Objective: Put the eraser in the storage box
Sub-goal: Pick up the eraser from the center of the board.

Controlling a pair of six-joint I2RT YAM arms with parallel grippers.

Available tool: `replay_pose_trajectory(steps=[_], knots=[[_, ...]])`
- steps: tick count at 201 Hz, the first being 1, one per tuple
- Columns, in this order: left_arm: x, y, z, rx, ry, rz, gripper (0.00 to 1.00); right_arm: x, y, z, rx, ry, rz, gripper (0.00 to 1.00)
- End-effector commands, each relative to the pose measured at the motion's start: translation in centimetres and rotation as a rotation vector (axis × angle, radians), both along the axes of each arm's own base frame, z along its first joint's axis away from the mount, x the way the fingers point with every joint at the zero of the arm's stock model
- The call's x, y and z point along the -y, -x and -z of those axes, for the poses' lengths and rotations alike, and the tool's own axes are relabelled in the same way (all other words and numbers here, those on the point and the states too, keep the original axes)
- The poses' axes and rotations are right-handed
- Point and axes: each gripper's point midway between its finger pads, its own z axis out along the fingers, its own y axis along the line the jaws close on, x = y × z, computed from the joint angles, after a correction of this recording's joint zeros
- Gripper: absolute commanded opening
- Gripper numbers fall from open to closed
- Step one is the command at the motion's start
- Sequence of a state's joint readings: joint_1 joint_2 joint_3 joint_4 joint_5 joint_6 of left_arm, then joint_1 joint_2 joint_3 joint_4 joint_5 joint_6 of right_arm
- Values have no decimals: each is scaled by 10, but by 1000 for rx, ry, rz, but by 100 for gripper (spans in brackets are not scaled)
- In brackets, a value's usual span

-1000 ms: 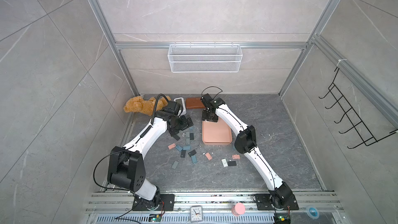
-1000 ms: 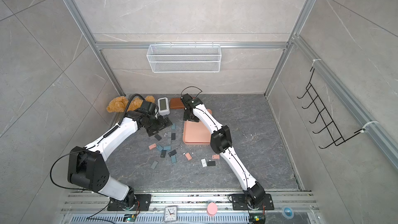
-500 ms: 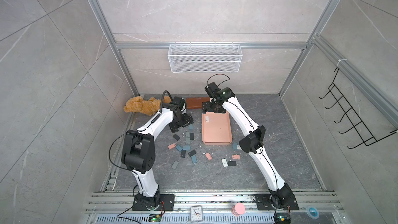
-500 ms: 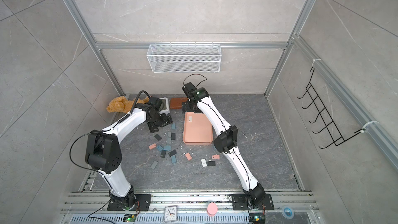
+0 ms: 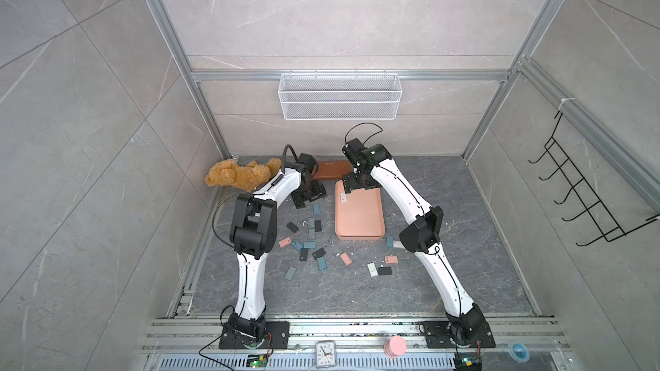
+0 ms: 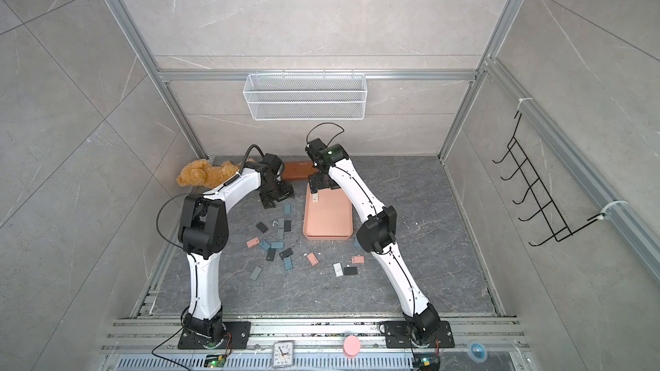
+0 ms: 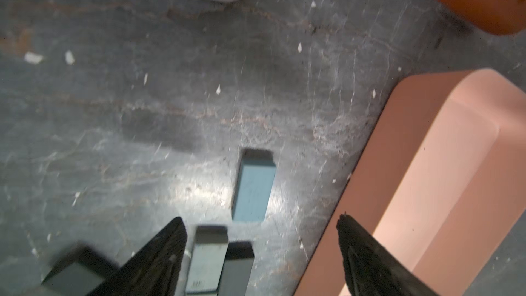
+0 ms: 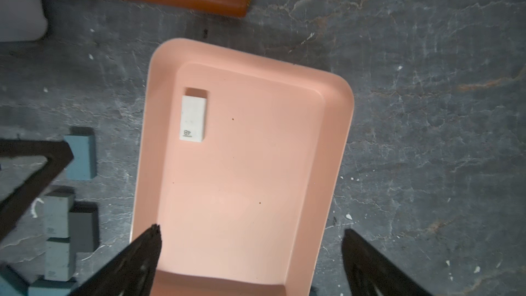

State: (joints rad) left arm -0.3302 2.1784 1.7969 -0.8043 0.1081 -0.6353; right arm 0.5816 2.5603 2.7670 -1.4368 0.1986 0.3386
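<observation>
Surface (image 5: pixel 446 208): dark stone; loose blocks (image 5: pixel 310 233) crowd the box's left side, with open room to its right.
Storage box (image 5: pixel 360 219): pink, low rim.
Right hand (image 8: pixel 250 229): released, above the box.
Left hand (image 7: pixel 259 220): released, over blocks beside the box's rim.
Eraser (image 8: pixel 193 118): white, inside the box, near the far-left corner.

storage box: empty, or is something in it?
Not empty. One white eraser lies flat inside the storage box, near a corner; the rest of its floor is bare.
</observation>
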Motion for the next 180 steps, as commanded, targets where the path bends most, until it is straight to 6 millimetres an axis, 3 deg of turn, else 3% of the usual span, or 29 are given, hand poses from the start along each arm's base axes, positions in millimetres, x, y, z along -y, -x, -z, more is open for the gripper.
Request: replay_pose_trajectory(steps=[1, 57, 107, 180], knots=[[-3, -7, 5, -7, -31, 61, 77, 4, 1, -29, 69, -23, -12, 100], [-9, 6, 20, -45, -71, 126, 66, 27, 32, -8, 83, -105, 27, 100], [4, 6, 27, -43, -72, 167, 61, 32, 48, -6, 123, -174, 54, 100], [7, 29, 52, -105, -166, 219, 53, 45, 70, 7, 92, -200, 94, 100]])
